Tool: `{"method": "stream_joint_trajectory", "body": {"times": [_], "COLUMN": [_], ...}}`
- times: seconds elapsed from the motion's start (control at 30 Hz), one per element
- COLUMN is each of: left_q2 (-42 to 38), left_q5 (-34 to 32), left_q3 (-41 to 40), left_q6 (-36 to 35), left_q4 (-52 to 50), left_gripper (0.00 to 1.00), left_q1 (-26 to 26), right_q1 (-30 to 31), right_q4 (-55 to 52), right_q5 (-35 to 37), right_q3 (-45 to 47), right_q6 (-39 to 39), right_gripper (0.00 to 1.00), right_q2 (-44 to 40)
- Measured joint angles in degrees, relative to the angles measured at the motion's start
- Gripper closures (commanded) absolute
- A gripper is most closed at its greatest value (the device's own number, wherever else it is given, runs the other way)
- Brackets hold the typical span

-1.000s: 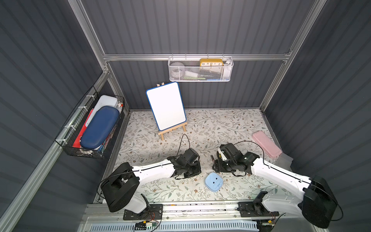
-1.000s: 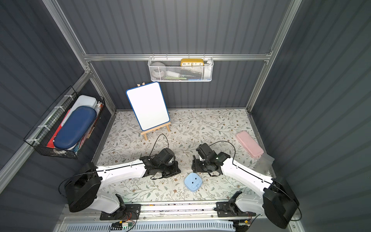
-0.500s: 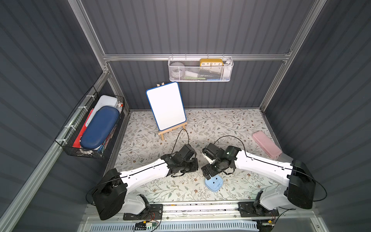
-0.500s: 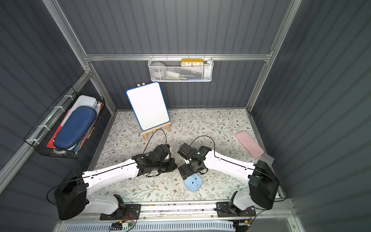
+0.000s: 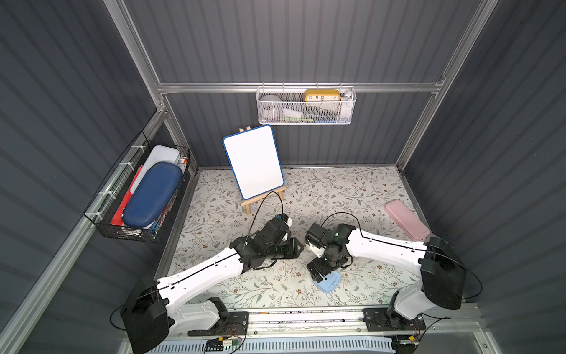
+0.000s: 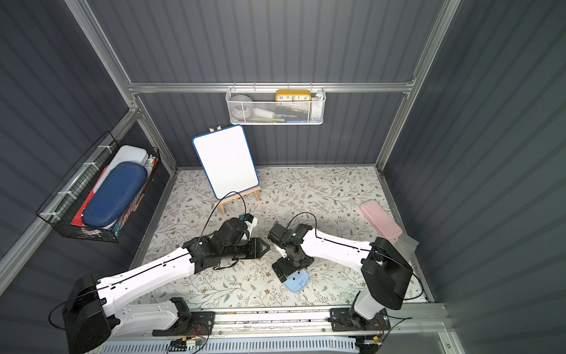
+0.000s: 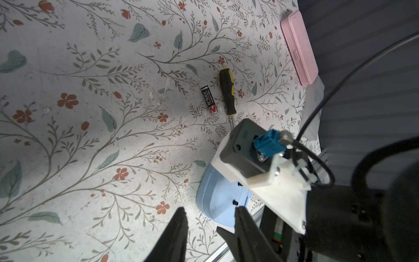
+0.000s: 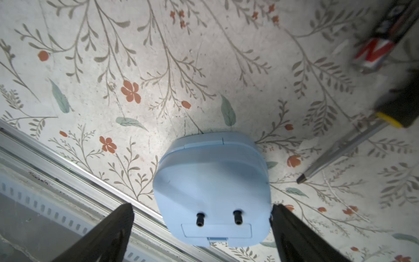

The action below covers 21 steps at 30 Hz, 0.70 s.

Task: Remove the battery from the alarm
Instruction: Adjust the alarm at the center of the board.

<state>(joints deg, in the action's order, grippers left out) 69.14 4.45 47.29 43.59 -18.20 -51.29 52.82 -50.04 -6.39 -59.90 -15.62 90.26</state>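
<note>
Alarm [image 8: 213,188] lies back-up inside the right gripper [image 8: 201,205], jaws wide open: centre first, then squeeze its sides squarely; left gripper [image 7: 210,208] part-open, empty

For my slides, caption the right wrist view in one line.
Open right gripper straddles the blue alarm, back up; battery and screwdriver lie on the mat.

light: overhead, soft | walls [image 5: 306,39] dim | rt wrist: battery [image 8: 376,45] blurred
</note>
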Motion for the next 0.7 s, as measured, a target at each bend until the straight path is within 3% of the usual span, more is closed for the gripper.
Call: {"method": "stream_joint_trajectory", "body": {"times": [0.7], "left_q2": [0.0], "left_q5": [0.5], "left_q3": [-1.3], "left_q6": [-0.1], "left_q4": [-0.8], "left_gripper": [0.63], "left_q1": [0.1], "right_q1": [1.9], "right_q4": [4.8], "right_q5": [0.2], "right_q3": [4.0], "right_q6": [-2.4], "right_gripper": [0.01], "right_q2": [0.2]}}
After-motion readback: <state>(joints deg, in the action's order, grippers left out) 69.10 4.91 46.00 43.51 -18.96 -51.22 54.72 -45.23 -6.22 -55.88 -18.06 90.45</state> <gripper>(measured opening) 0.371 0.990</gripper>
